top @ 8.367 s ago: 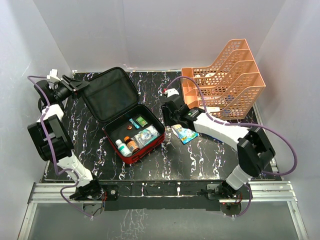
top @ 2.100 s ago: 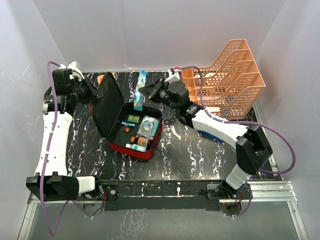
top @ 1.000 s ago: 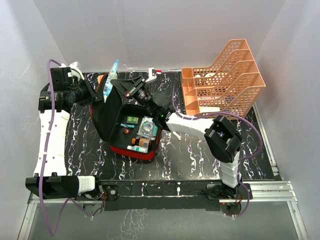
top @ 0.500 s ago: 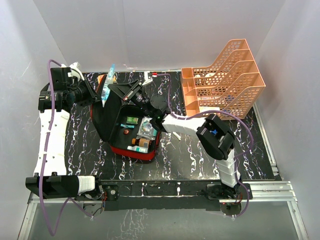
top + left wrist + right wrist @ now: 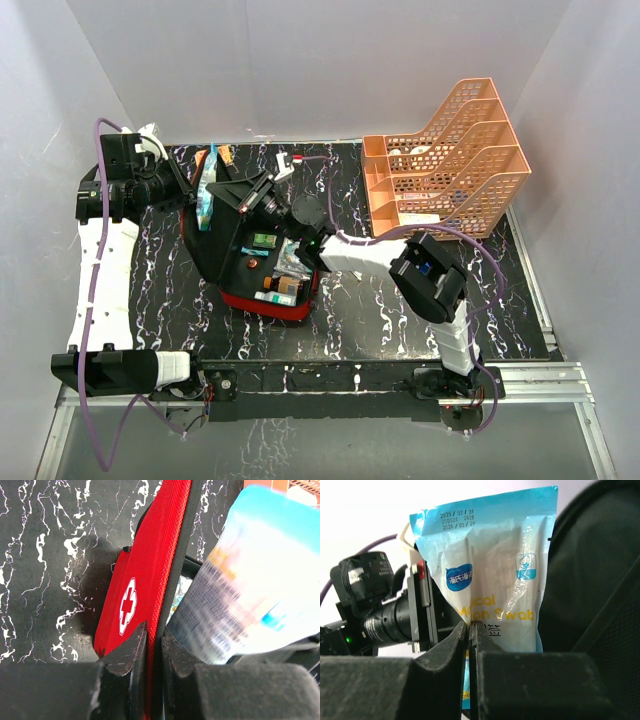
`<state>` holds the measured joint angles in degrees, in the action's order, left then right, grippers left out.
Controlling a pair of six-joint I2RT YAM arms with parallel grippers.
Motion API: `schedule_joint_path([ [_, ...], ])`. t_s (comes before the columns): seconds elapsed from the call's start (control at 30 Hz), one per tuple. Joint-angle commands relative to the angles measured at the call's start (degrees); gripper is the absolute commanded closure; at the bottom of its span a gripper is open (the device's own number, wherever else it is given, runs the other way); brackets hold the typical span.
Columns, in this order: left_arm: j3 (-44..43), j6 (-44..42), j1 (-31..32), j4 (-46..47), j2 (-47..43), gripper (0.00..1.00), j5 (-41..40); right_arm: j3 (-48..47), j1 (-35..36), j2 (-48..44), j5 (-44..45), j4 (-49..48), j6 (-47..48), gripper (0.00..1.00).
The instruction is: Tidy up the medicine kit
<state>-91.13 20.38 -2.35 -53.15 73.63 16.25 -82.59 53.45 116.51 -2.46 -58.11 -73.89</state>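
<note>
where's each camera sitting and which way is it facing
top external: above and behind the bases, looking down on the table; left arm and right arm show.
left wrist: on the left arm, facing along its own left gripper, shut on the medicine kit lid.
right wrist: on the right arm, facing along its own right gripper, shut on a swab packet.
shared: both wrist views show that packet.

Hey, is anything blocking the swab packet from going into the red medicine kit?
Nothing visible does. The left pincer holds the lid of the medicine kit upright, and the swab packet, gripped by the right pincer, hangs on its black lining side.
</note>
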Motion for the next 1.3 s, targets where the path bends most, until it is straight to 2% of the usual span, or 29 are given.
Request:
schedule_joint_path([
  [0.0,-3.09,0.69,0.06,1.29,-1.12,1.0,1.26,1.27,2.61,-2.73,-1.48,1.58,-2.33,1.0],
  [0.4,-2.87,0.8,0.03,1.55,-1.46,1.0,1.02,4.54,3.82,-5.52,0.66,7.56,-7.23,1.0],
  [0.63,-2.43,0.89,0.02,1.75,-1.71,1.0,1.41,4.34,3.34,-6.97,3.32,14.1,-6.49,0.75],
  [0.83,-2.13,0.89,0.02,2.07,-1.82,1.0,1.59,2.23,2.26,-8.59,3.43,20.56,-2.32,0.59],
  [1.13,-1.61,0.75,0.04,2.73,-1.9,1.0,1.72,-2.49,0.51,-9.62,3.42,29.11,6.95,0.44],
  [1.27,-1.67,0.8,0.06,2.78,-1.91,1.0,1.98,-4.14,-0.37,-9.11,3.07,31.61,9.72,0.42],
])
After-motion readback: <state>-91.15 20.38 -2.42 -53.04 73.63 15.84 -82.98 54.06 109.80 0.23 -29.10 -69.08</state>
